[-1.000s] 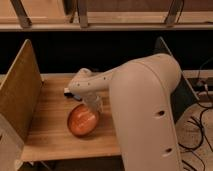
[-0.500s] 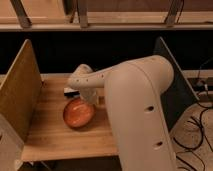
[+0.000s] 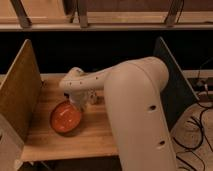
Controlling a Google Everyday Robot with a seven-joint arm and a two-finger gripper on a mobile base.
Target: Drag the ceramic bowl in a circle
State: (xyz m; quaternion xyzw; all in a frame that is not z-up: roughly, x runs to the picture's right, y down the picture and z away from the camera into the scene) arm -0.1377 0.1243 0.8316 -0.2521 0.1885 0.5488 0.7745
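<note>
**Mid-drag, bowl close to the left-front corner**

Apparently the drag is in hand rather than finished. The ceramic bowl (image 3: 66, 117) is tilted above the wooden counter (image 3: 95, 137), over its left-front part. The hand (image 3: 80, 102) is down at the bowl's upper-right rim, at the end of the pale arm (image 3: 135, 110) that reaches in from the right. Whether the hand is clenched on the rim, merely pressed against it, or released cannot be told, because the wrist covers the contact.

Nothing on the counter marks a path, so how much of the circle is traced cannot be read here. My judgement is that part of the loop remains. The bowl is off toward one corner, not at a middle resting place, and the hand is at it.

Room is uneven. The upright wooden panel on the left (image 3: 20, 95) stands near the bowl's left side, and the counter's front edge (image 3: 70, 152) runs near its lower side, so both directions are tight. Bare wood lies open toward the back and to the right of the bowl. Farther right the arm hides the surface up to the dark panel on the right (image 3: 167, 67). A curve bending back and rightward looks safest; a push forward risks taking the bowl past the front edge.
</note>
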